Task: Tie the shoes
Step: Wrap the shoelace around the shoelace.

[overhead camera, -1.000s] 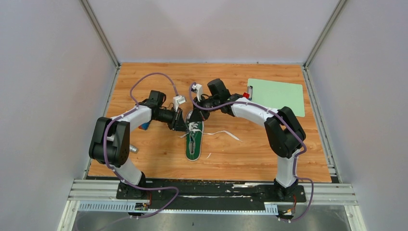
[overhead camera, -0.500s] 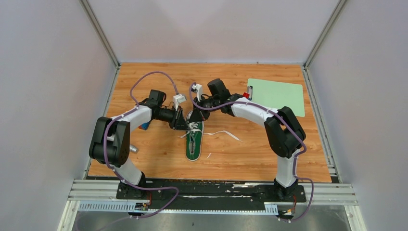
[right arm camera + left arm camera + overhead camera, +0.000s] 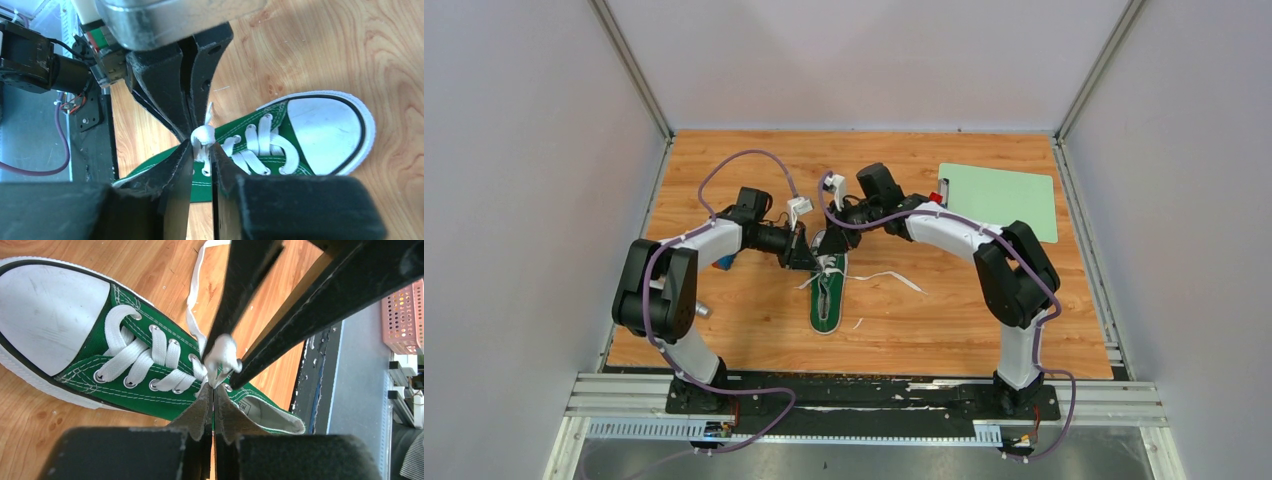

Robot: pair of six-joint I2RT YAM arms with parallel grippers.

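The green shoe (image 3: 827, 300) lies mid-table with its white toe cap toward the far side. Both grippers meet over its top eyelets. My left gripper (image 3: 214, 387) is shut, its tips pinching the bunched white lace (image 3: 222, 352) just above the tongue. My right gripper (image 3: 202, 150) comes in from the opposite side. Its jaws stand a little apart, with the same lace bunch (image 3: 202, 135) between the tips. In the top view the left gripper (image 3: 814, 262) and right gripper (image 3: 829, 245) almost touch. One loose lace end (image 3: 894, 277) trails right across the wood.
A pale green mat (image 3: 999, 200) lies at the back right. A small blue and orange object (image 3: 724, 263) sits under the left forearm. A white scrap (image 3: 858, 323) lies right of the heel. A pink perforated basket (image 3: 405, 315) shows off the table edge.
The left gripper closed onto the lace bunch after standing partly open. The right gripper's jaws parted slightly from shut. Both arms and the shoe have hardly moved.
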